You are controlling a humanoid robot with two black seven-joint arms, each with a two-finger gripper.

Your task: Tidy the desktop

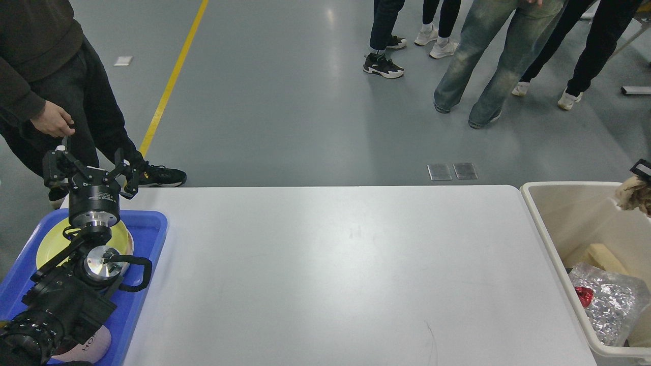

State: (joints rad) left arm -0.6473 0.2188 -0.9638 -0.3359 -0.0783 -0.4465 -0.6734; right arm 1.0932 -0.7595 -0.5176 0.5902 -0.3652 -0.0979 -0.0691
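The white desktop (330, 264) fills the middle of the head view and carries nothing on its main surface. My left gripper (90, 165) stands open above the far end of a blue tray (152, 229), nothing between its fingers. Only a black tip of my right gripper (642, 168) shows at the right edge. A crumpled brown paper (632, 194) is being let go at that tip in the air, over the beige bin (539, 213).
The blue tray holds a yellow plate (51, 244) and a pink object (94, 345). The bin contains a silver foil bag (605, 305) and a beige block (602, 256). A person (46, 76) stands close to my left gripper; others (488, 61) stand beyond the table.
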